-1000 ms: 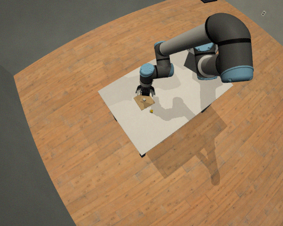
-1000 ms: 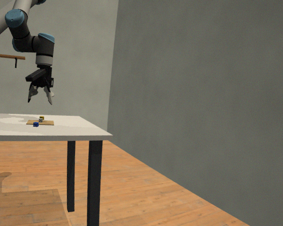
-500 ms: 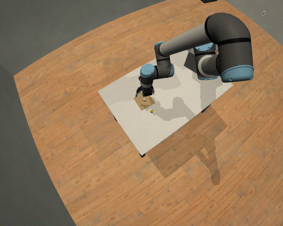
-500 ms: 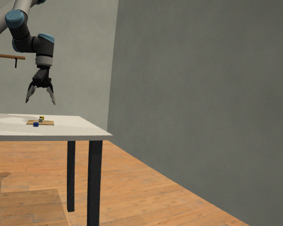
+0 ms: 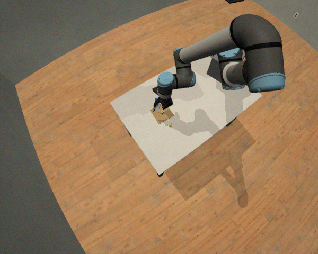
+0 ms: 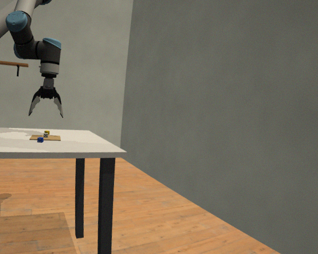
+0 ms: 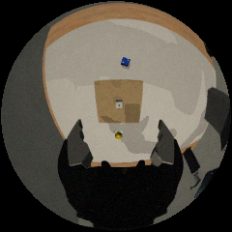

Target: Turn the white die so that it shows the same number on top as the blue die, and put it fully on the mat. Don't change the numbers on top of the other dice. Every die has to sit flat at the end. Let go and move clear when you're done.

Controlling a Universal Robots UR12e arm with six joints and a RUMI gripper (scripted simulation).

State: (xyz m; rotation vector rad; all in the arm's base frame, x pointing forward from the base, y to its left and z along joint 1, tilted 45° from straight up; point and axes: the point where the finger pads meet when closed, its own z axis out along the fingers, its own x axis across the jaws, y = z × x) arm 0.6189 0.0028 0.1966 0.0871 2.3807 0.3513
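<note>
One white die on mat, below the pincer, which is spread wide, grasping nothing

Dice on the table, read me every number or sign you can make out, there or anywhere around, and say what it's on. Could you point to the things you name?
White die (image 5: 161, 111) (image 6: 45, 135) (image 7: 119, 104): one dot on top, in the wrist view.
Blue die (image 5: 156, 99) (image 6: 40, 139) (image 7: 126, 62): pips show, too small to count.
Yellow die (image 5: 170, 125) (image 6: 46, 132) (image 7: 118, 135): too blurred to read.
No written words, labels or brands are legible anywhere.
</note>
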